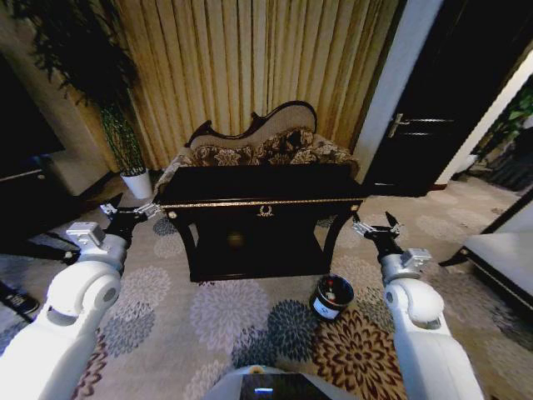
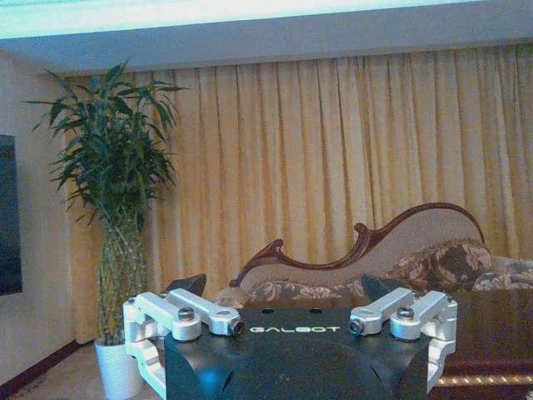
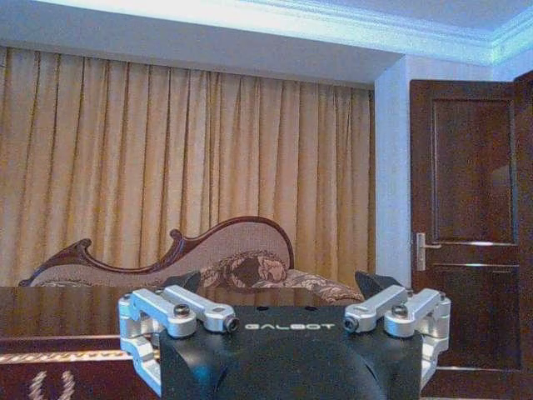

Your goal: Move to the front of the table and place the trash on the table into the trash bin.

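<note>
You face the table [image 1: 260, 190] squarely; its top looks bare, and the trash bin [image 1: 332, 297] by its right front leg holds something; left gripper [image 1: 127, 211] and right gripper [image 1: 376, 226] flank it, both released; confirm nothing remains.

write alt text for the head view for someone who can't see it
The robot faces a dark table with gold trim, with its left gripper and right gripper open at either end. A round trash bin stands on the floral carpet at the table's front right; a sofa is behind.
</note>
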`<state>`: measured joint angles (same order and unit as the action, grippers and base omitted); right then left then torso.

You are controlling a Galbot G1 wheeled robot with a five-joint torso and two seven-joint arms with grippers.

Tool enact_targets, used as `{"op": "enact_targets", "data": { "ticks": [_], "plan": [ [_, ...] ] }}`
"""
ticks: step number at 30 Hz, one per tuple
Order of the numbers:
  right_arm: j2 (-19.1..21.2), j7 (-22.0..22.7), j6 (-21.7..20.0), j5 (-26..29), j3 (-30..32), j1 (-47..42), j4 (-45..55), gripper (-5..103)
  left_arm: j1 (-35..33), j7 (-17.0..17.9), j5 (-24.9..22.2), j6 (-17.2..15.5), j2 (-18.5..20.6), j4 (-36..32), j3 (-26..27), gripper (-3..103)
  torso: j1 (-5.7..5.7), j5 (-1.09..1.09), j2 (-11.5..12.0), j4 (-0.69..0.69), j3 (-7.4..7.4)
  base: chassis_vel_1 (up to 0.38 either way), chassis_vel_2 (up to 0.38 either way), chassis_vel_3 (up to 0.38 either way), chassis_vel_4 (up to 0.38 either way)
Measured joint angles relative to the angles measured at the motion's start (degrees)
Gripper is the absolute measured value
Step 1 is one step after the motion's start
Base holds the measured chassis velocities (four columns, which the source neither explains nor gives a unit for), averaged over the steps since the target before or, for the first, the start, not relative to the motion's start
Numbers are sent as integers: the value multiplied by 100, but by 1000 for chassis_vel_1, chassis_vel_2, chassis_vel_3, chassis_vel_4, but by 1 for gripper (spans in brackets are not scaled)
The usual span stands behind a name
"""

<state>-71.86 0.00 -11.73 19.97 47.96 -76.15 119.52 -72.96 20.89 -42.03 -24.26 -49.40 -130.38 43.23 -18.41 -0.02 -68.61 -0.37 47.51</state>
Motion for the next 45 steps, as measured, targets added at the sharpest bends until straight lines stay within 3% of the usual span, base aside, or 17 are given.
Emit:
{"op": "enact_targets", "data": {
  "ticks": [16,45],
  "plan": [
    [-51,0,89,-68,-30,-14,-70,100,-36,-4,-3,12,-45,-60,22,100,4,2,-4,-1,-2,312,-298,-306,300],
    [-192,0,72,-110,-14,-138,18,100,-81,-12,3,144,-46,-45,140,100,-3,4,1,-2,2,-30,-39,26,42]
  ]
}}
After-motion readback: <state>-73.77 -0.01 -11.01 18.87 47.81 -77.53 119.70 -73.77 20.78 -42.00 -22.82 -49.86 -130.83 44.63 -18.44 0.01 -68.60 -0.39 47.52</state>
